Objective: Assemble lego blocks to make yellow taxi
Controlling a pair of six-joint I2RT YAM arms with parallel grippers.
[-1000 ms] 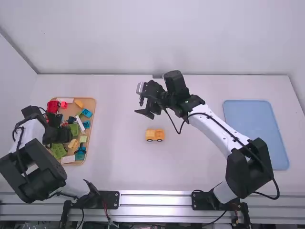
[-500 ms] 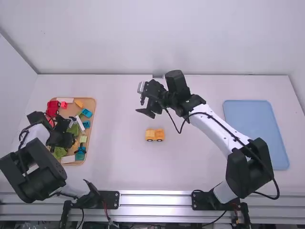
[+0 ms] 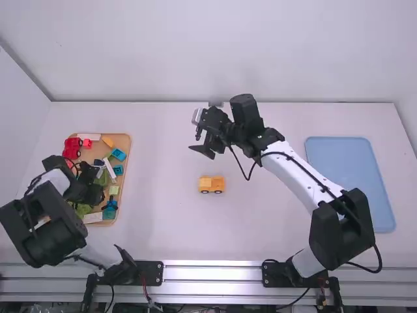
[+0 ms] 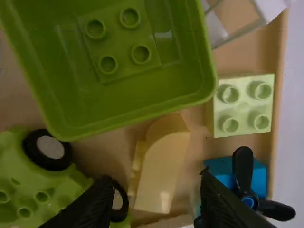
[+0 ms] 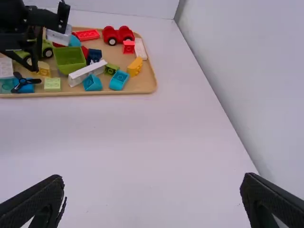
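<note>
An orange-yellow car body with dark wheels [image 3: 212, 184] sits on the middle of the table. At the left, my left gripper [image 3: 98, 195] is low over the wooden tray [image 3: 128, 147]. In the left wrist view a pale yellow curved block [image 4: 162, 171] lies below and between the fingertips of my left gripper [image 4: 154, 202], which is open and holds nothing. Another orange-yellow block [image 3: 108, 141] rests at the tray's far end, also visible in the right wrist view [image 5: 135, 66]. Open and empty, my right gripper [image 3: 197, 142] hangs beyond the car; its fingers stand wide apart in the right wrist view [image 5: 152, 190].
Around the curved block are a green bin piece [image 4: 121, 61], a green wheeled piece [image 4: 28, 185], a light green brick [image 4: 244, 104] and a blue brick with a black propeller [image 4: 244, 180]. A red wheeled piece [image 5: 118, 35] shares the tray. A blue tray [image 3: 350, 182] lies at right.
Over the tray, my left gripper has shifted a little to the right, uncovering more of the red pieces. My right gripper has drifted slightly right. The car body has stayed put.
</note>
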